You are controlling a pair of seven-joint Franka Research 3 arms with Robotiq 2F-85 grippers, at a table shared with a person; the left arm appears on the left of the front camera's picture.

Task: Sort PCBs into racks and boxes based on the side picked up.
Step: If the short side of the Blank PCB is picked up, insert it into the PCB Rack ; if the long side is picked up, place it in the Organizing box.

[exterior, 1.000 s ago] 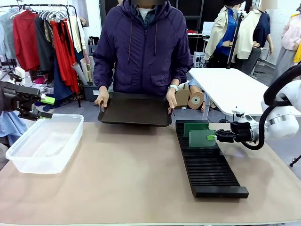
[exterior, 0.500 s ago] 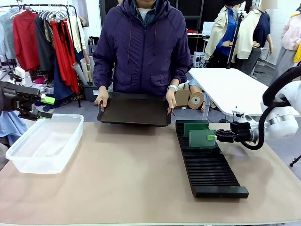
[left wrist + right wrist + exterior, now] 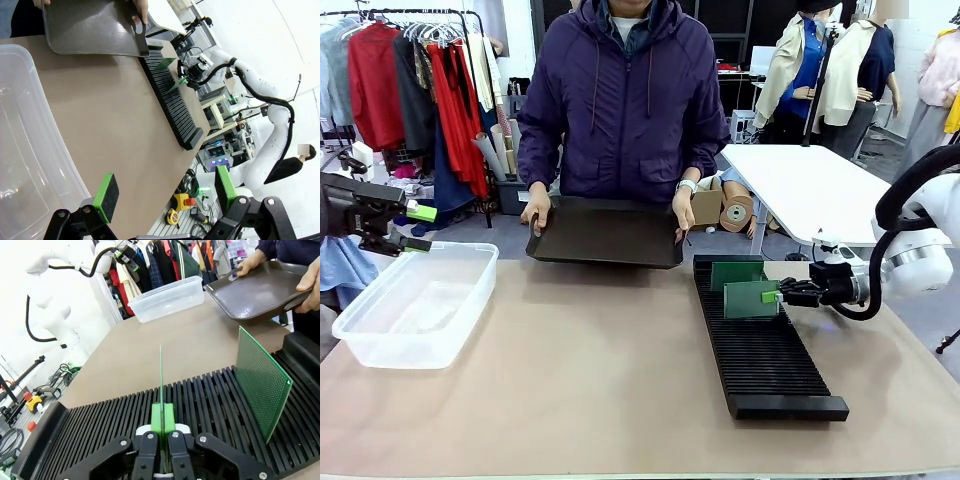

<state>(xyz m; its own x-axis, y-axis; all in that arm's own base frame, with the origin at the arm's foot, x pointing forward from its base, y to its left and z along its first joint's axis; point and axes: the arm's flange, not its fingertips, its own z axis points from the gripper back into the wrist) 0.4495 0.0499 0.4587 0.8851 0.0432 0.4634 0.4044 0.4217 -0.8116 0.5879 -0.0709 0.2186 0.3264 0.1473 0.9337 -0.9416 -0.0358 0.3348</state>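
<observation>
At the table (image 3: 570, 380), our right gripper (image 3: 781, 296) has its jaws clamped on the edge of a PCB (image 3: 750, 299), holding it upright over the far part of the black rack (image 3: 760, 350); we cannot tell whether its lower edge sits in a slot. In the right wrist view the held board (image 3: 161, 375) shows edge-on, rising straight from between the green pads (image 3: 163, 420). A second PCB (image 3: 736, 272) stands upright in the rack just behind it, toward the person; in the right wrist view that board (image 3: 261, 380) shows its dotted face. Our left gripper (image 3: 417, 227) hangs above the far left corner of the clear tub (image 3: 415, 300), jaws spread wide and holding nothing, its pads (image 3: 106, 196) well apart in the left wrist view. Across the table, a person in a purple jacket holds a dark tray (image 3: 608, 232) by both ends, its near edge just beside the far end of the rack.
</observation>
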